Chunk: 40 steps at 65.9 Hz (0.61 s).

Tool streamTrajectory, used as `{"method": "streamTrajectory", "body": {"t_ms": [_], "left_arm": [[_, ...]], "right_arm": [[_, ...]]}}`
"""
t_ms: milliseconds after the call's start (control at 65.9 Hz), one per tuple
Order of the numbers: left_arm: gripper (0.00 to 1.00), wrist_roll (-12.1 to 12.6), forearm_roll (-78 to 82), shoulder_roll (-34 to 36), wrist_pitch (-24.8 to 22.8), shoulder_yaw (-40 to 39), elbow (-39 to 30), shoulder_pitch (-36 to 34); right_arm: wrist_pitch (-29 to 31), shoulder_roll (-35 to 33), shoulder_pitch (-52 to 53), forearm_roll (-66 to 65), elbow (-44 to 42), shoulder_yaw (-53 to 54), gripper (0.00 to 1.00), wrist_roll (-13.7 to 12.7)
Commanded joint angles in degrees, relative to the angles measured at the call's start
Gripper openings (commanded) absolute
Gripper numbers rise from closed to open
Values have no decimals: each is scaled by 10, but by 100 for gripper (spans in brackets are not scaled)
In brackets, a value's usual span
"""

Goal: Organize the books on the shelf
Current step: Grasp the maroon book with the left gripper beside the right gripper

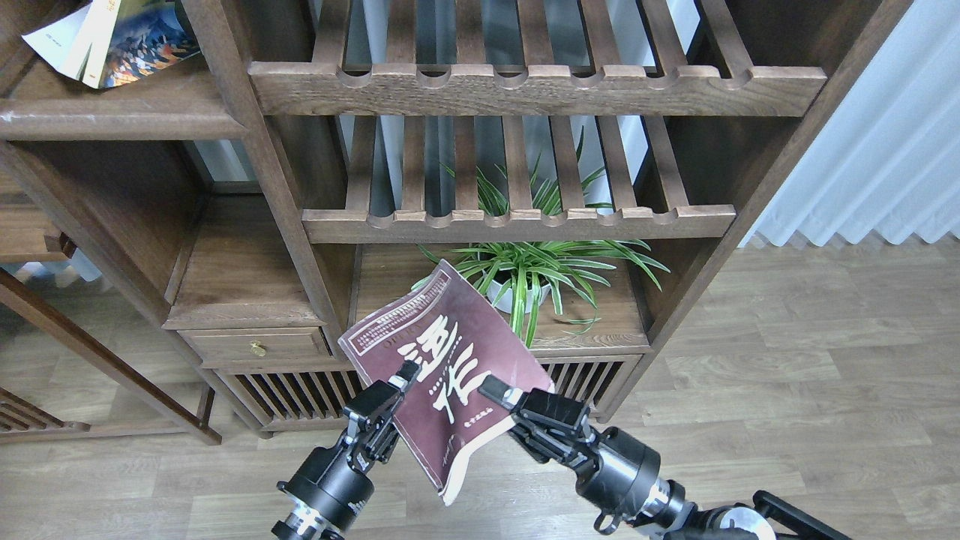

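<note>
A maroon book [442, 330] with big white Chinese characters hangs tilted in front of the cabinet's lower part, its lower edge curled down. My left gripper [405, 375] grips its lower left side, one finger lying over the cover. At the book's lower right, my right gripper [496, 391] is shut on it too. Far up at the top left, a white book with a blue-orange picture [139, 41] leans on the shelf [112, 120], a solid dark board with a pale-scuffed front edge. A yellowish spine [99, 37] shows beside it.
Two slatted racks [525, 86] with scalloped front rails fill the cabinet's middle. A potted spider plant [525, 277] stands right behind the maroon book. A small drawer with a brass knob [259, 349] is at lower left. White curtain [885, 150] and wood floor lie to the right.
</note>
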Motion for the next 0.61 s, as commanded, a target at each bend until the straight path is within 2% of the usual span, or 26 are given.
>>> {"method": "streamTrajectory", "body": {"t_ms": [0,273,470,531,561,576,591], "left_arm": [[6,0,0,8,0,-10,-5,7],[5,2,5,11,0,-15,-6,9],[5,14,7,14,0,-15,-10,13],[5,14,7,12,0,-16,-12,15],[5,14,7,11,0,-16,-12,16],[5,14,8,11,0,-16,-12,17],[5,14,8,11,0,-16,-12,17]], "right_arm": [[0,2,8,2,-13,-1,3,0],[0,2,8,2,-21,-1,3,0],[0,0,8,2,-23,-1,4,0],[0,0,5,2,-22,-3,11,0],[0,1,4,1,-22,-4,22,0],[0,1,5,-3,-22,-6,33,-1],[0,1,5,-4,-23,-7,38,-1]]}}
